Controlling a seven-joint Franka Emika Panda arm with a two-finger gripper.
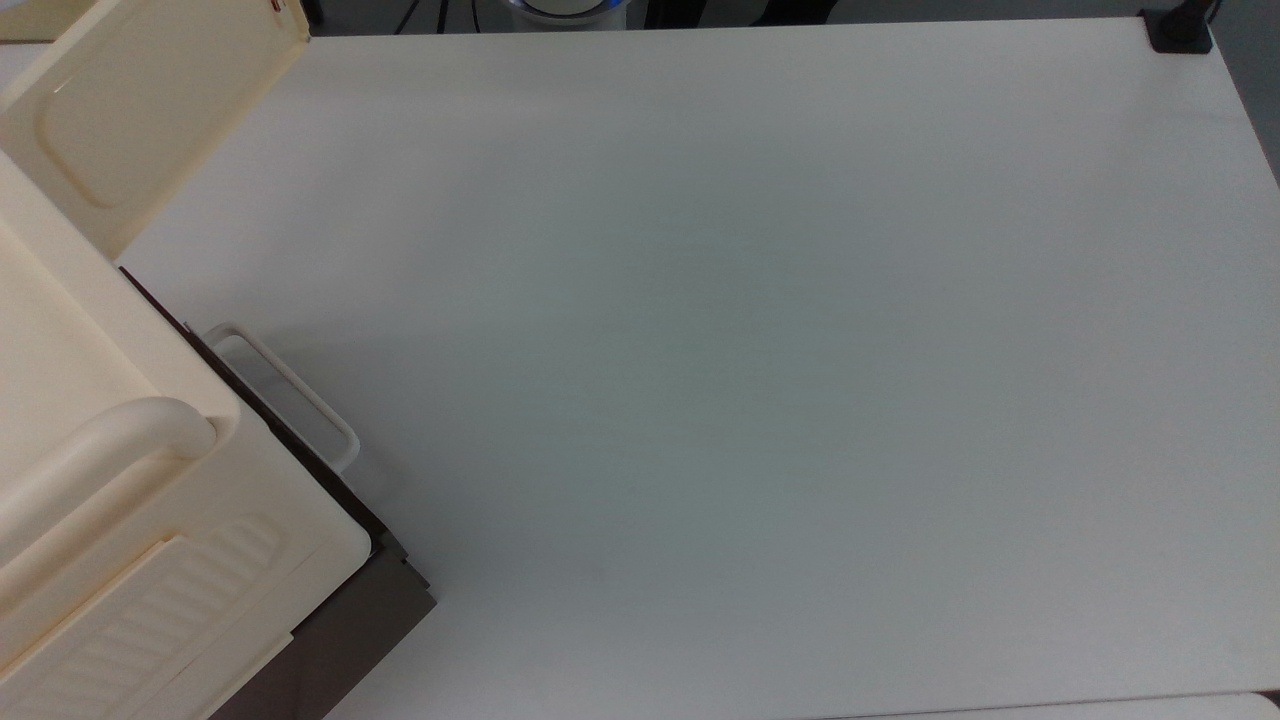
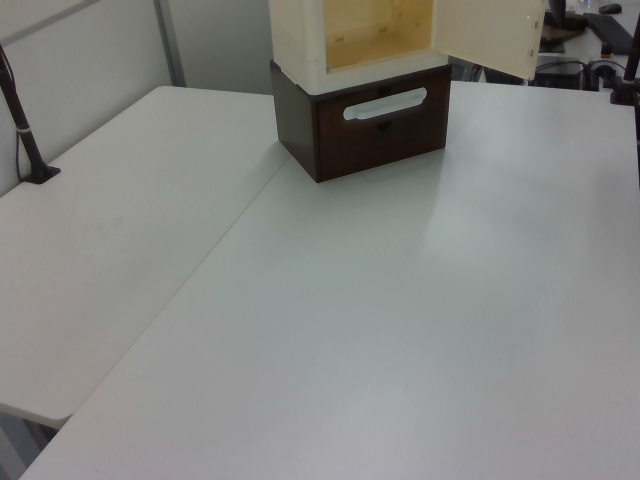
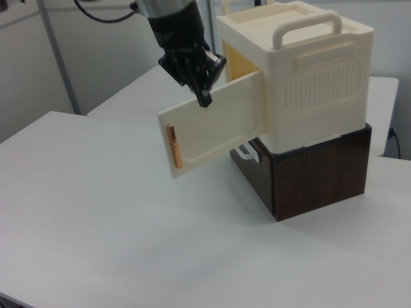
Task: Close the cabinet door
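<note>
The cabinet door point(image 3: 215, 125) is a cream panel with a recessed inset and a small red strip near its free edge. It stands swung open from the cream cabinet point(image 3: 302, 70). In the top view the cabinet door point(image 1: 130, 110) is at the upper left. In the left view the cabinet door point(image 2: 490, 35) hangs open at the top right, beside the cabinet's open yellow inside point(image 2: 380, 30). My black gripper point(image 3: 204, 97) is shut on nothing. It points down at the door's top edge, on the door's near side in the right view.
The cabinet sits on a dark brown drawer box point(image 3: 321, 167) with a white loop handle point(image 1: 290, 395). The white table point(image 1: 750, 350) spreads wide in front of it. A black clamp point(image 1: 1180, 30) grips the far corner, and a black post point(image 2: 25, 130) stands at the left view's left.
</note>
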